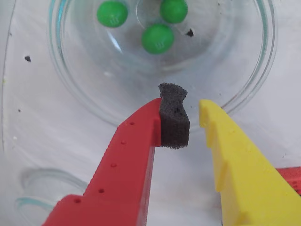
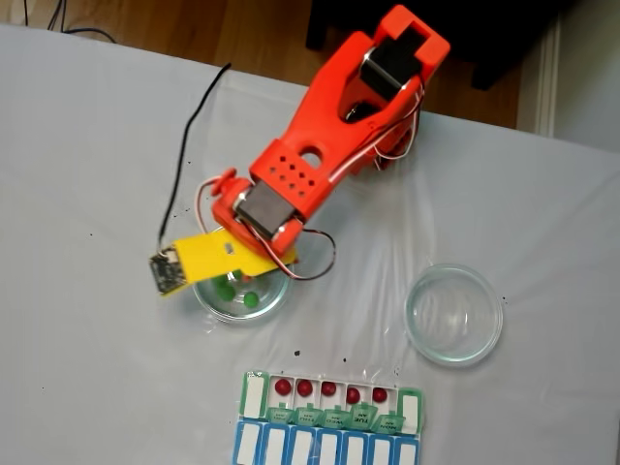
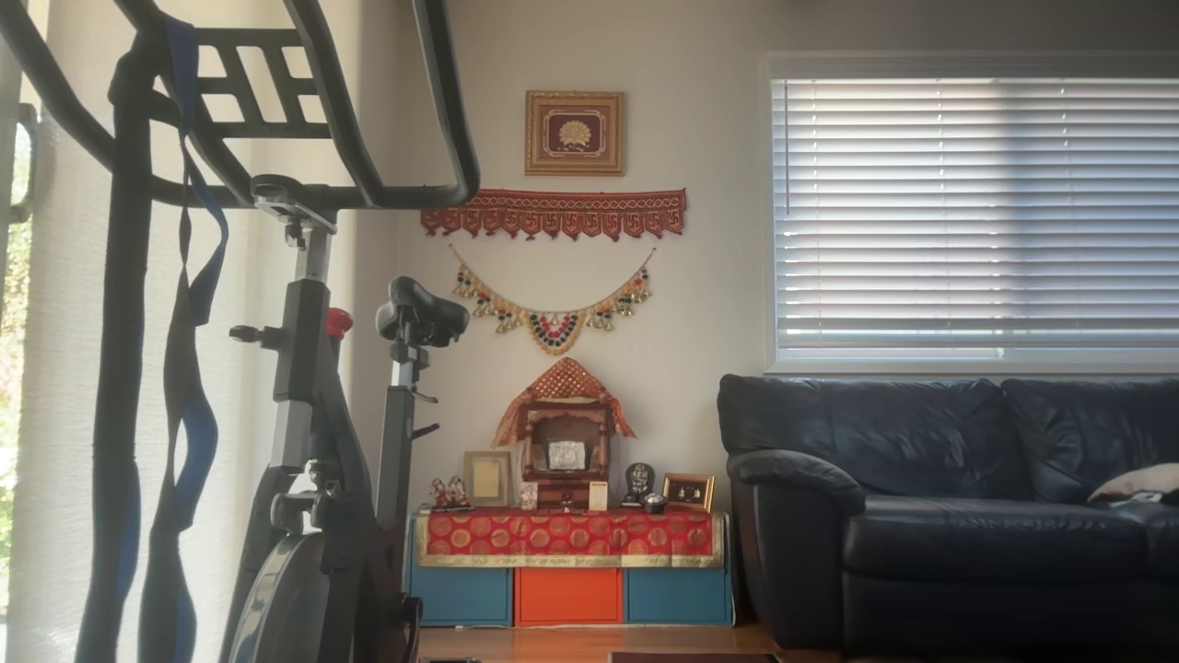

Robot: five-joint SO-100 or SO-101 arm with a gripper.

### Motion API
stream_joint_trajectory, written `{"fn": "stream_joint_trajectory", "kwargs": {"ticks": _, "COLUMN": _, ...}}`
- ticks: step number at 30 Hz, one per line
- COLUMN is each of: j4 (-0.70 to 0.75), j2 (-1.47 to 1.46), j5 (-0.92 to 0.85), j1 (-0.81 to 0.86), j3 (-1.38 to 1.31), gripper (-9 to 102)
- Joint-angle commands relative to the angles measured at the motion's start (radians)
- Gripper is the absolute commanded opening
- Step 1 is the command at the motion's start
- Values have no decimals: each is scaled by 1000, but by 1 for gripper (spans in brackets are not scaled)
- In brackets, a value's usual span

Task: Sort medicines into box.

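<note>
Three green balls (image 1: pixel 157 38) lie in a round glass dish (image 1: pixel 84 94) in the wrist view. My gripper (image 1: pixel 182 110) hovers over the dish's near rim, open, with a gap between the dark foam pad (image 1: pixel 174 117) on the red finger and the yellow finger (image 1: pixel 235 160); nothing is held. In the fixed view the yellow finger (image 2: pixel 221 256) hangs over that dish (image 2: pixel 276 295), where green balls (image 2: pixel 251 299) show. The white box with green lids (image 2: pixel 254 395) stands open near the front edge, and dark red balls (image 2: pixel 305 387) sit singly in several of its compartments.
An empty glass dish (image 2: pixel 453 313) stands to the right of the arm in the fixed view. A blue-and-white organiser row (image 2: pixel 320 448) lies right in front of the box. Tiny black specks (image 1: pixel 27 59) dot the white cloth. A black cable (image 2: pixel 189 136) runs at the back left.
</note>
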Motion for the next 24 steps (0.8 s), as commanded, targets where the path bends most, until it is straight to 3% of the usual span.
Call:
{"fn": "stream_joint_trajectory", "kwargs": {"ticks": 1, "j4": -66, "j2": 66, "j5": -9, "j1": 28, "j3": -32, "gripper": 4}}
{"fn": "stream_joint_trajectory", "kwargs": {"ticks": 13, "j4": -29, "j2": 20, "j5": 12, "j1": -12, "j3": 23, "gripper": 2}}
{"fn": "stream_joint_trajectory", "kwargs": {"ticks": 24, "j4": -132, "j2": 2, "j5": 138, "j1": -41, "j3": 86, "gripper": 2}}
